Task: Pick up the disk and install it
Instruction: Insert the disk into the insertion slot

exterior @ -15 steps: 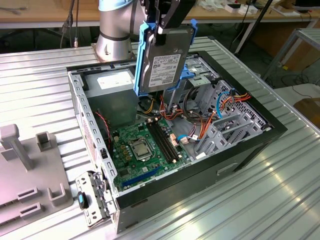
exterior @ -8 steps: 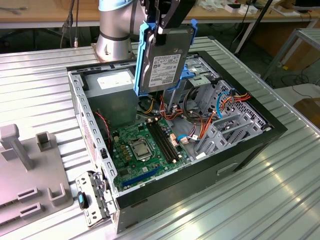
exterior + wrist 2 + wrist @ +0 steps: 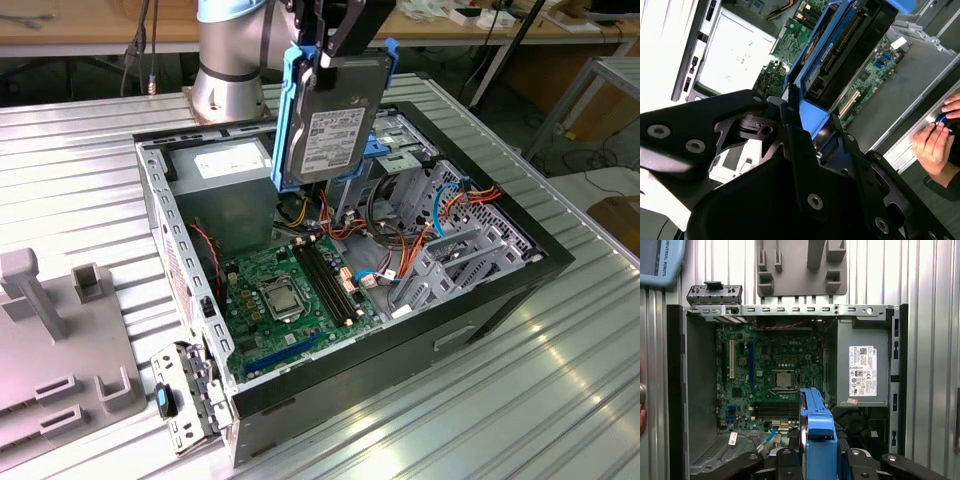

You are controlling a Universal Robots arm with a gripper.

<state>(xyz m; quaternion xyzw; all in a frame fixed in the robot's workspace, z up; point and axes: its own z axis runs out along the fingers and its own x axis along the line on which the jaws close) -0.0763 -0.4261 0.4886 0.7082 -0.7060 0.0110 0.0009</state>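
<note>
- The metal table carries the open computer case, which lies on its side with its interior facing up.
- Inside it, the motherboard covers the near floor. The power supply sits far and toward the exterior view's left, and the drive cage stands toward the exterior view's right.
- The disk hangs in the air above the far part of the case. It stands on edge with its long axis close to vertical, directly below the gripper and over the gap between power supply and drive cage.
- The gripper is clamped on the disk's upper end.
- A person's hand sits near the case's outer edge, well apart from the disk.
- The disk hides the bay behind it, so we cannot tell how its rails line up with any slot.
</note>
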